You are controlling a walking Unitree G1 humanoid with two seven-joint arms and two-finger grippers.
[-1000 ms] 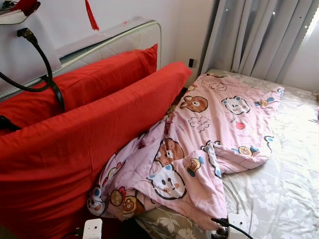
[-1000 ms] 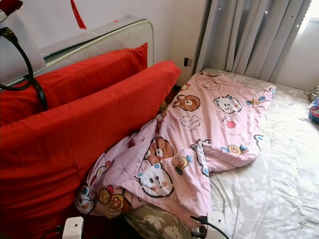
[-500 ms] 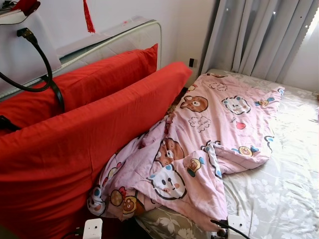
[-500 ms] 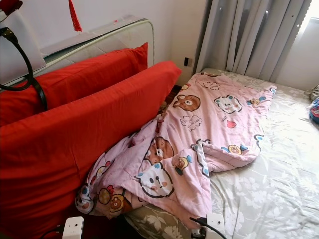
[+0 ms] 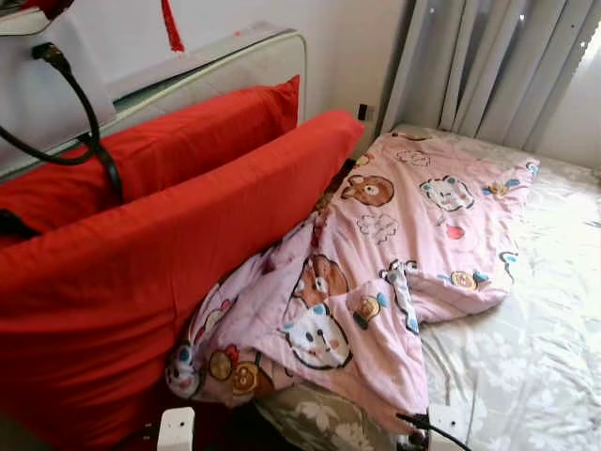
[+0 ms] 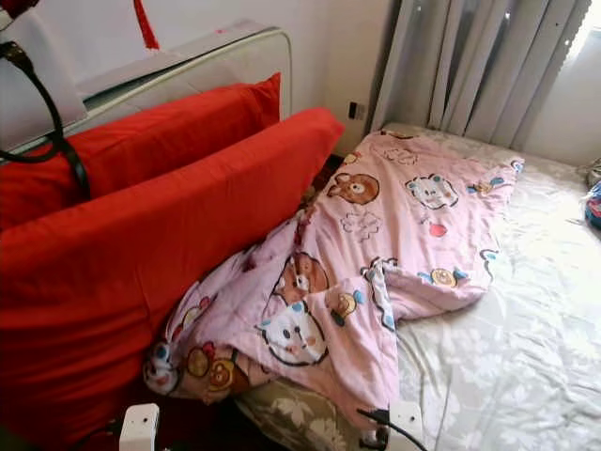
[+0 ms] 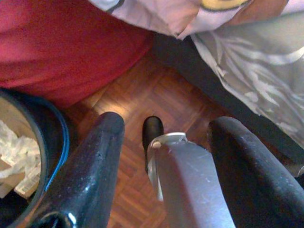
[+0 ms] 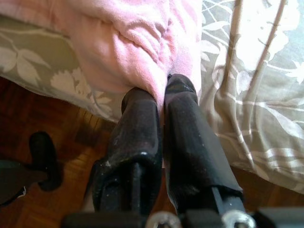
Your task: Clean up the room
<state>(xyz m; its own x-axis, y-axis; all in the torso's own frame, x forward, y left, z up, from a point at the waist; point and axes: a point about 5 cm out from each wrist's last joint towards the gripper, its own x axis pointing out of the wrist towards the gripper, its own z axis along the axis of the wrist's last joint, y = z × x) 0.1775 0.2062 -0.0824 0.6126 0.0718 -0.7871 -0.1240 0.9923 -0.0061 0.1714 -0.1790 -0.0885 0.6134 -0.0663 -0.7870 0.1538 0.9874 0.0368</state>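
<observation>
A pink cartoon-print blanket [image 5: 394,244] lies rumpled across the bed [image 5: 526,366], running from the upper centre of the left eye view down to the lower centre, where its bunched end hangs over the bed's edge. To its left, 2 long red cushions [image 5: 178,235] lean against the headboard [image 5: 235,66], and the blanket's lower part touches the nearer cushion. Grey curtains [image 5: 488,66] hang at the upper right.

In the right wrist view, the right tool [image 8: 161,97] has its 2 black fingers pressed together on a fold of the pink blanket at the edge of the leaf-patterned bed sheet [image 8: 251,95], above the wooden floor [image 8: 47,123].

In the left wrist view, the left tool [image 7: 166,142] hangs with its fingers spread over the parquet, holding nothing, beside a dark bin [image 7: 33,156] with crumpled paper inside.
</observation>
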